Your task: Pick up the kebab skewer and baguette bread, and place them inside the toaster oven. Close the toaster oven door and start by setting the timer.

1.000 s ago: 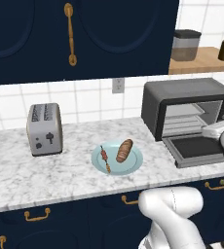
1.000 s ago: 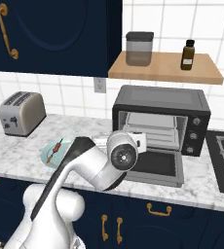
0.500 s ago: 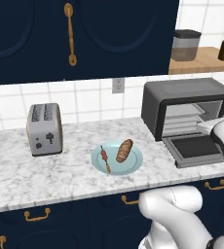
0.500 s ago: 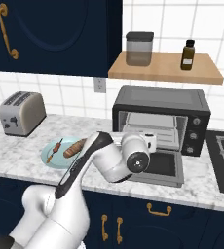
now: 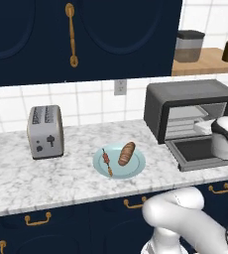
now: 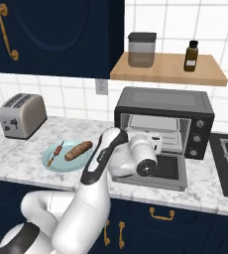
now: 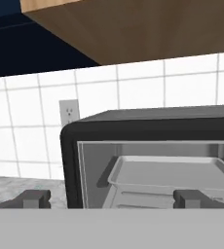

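The kebab skewer (image 5: pixel 106 161) (image 6: pixel 55 153) and the baguette bread (image 5: pixel 127 153) (image 6: pixel 78 150) lie side by side on a pale blue plate (image 5: pixel 136 167) (image 6: pixel 61 163) on the marble counter. To their right stands the black toaster oven (image 5: pixel 190 94) (image 6: pixel 163 99) (image 7: pixel 133 124). The toaster oven door (image 5: pixel 200 151) (image 6: pixel 168 171) is folded down flat, and a metal tray (image 7: pixel 172 172) sits inside. My gripper (image 7: pixel 112 199) hovers over the lowered door, facing the cavity, open with nothing between its fingertips (image 7: pixel 36 198). It is well right of the plate.
A silver two-slot toaster (image 5: pixel 45 131) (image 6: pixel 22 115) stands at the counter's left. A wooden shelf (image 6: pixel 168 69) above the oven carries a canister (image 6: pixel 142 48) and a brown bottle (image 6: pixel 191 54). A stove top (image 6: pixel 227 163) lies right of the oven. An outlet (image 7: pixel 67 112) is on the tiled wall.
The hand has swung a little further right over the lowered oven door, uncovering the plate in the right base view. The jaws have stayed open. The food has not moved.
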